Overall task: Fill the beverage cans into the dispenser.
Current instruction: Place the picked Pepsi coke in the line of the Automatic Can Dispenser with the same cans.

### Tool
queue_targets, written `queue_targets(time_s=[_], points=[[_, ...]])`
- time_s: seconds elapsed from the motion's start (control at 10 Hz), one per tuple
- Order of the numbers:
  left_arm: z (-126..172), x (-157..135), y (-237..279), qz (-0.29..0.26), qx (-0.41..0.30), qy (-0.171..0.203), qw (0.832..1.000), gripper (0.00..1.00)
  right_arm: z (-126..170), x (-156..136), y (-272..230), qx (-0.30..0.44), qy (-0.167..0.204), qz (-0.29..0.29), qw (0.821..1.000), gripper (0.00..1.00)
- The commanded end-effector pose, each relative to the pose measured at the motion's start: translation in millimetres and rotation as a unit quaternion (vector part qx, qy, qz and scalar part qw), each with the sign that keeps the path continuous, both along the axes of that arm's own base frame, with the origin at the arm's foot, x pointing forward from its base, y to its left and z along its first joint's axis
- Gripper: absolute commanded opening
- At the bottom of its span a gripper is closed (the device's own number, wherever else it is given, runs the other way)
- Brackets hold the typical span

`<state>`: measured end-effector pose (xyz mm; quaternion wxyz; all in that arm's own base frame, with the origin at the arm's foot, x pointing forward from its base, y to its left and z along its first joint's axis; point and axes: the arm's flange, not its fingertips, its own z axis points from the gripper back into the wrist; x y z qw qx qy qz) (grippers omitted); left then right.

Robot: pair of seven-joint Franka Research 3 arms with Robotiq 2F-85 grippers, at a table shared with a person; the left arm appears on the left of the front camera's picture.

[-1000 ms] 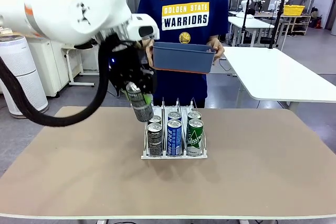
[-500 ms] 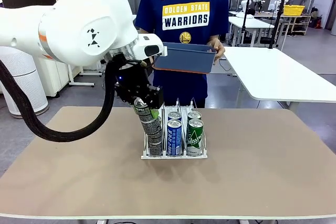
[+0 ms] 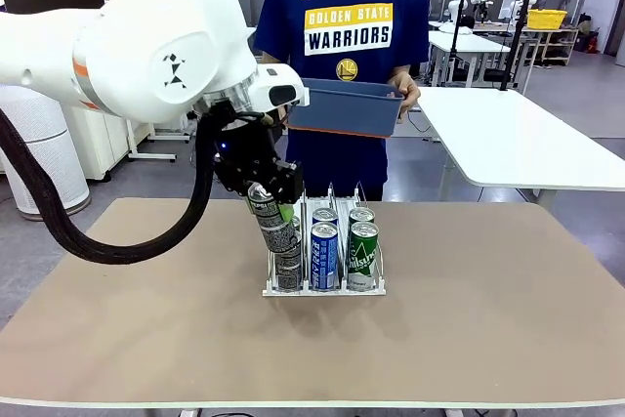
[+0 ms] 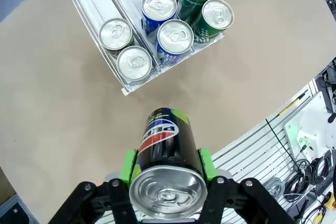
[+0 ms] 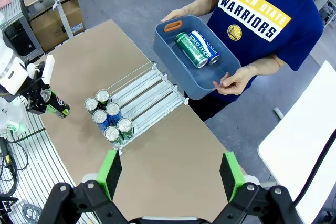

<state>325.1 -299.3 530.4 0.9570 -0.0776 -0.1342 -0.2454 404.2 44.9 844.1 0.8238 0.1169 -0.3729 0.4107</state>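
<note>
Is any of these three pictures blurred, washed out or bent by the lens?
Front view: sharp, but the left arm looks nearly washed out. Left wrist view: the table edges curve from the wide lens, and the can in the jaws looms large. Right wrist view: evenly lit, no blur.

A robotics lab, open-plan and plainly a working one.
A white robot arm (image 3: 127, 36) reaches over the brown bench (image 3: 488, 339). White work tables (image 3: 527, 144) stand to the far right on a bare grey floor (image 3: 137, 178), with a yellow crate (image 3: 546, 19) beyond. A cardboard box (image 5: 44, 22) sits under a side table, and coiled cables (image 4: 315, 203) lie by the bench's near edge.
</note>
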Motion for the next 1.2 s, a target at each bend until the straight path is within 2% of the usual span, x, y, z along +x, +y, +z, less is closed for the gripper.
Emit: queue_targets(time_s=[0.0,0.2,0.7,1.1], points=[[-20.7,7.6,-0.6,0.009,0.000,-0.032,0.999,0.58,0.0,-0.4,0.9,0.001,0.002,0.003,1.000,1.00],[-37.7,7.3,-0.7,-0.005,0.001,-0.045,0.999,0.58,0.0,-0.4,0.9,0.001,0.002,0.003,1.000,1.00],[-85.8,23.5,-5.2,-0.036,0.012,-0.038,0.999,0.58,0.0,-0.4,0.9,0.001,0.002,0.003,1.000,1.00],[-98.8,36.7,-3.2,-0.028,0.011,-0.040,0.999,0.58,0.0,-0.4,0.9,0.001,0.002,0.003,1.000,1.00]])
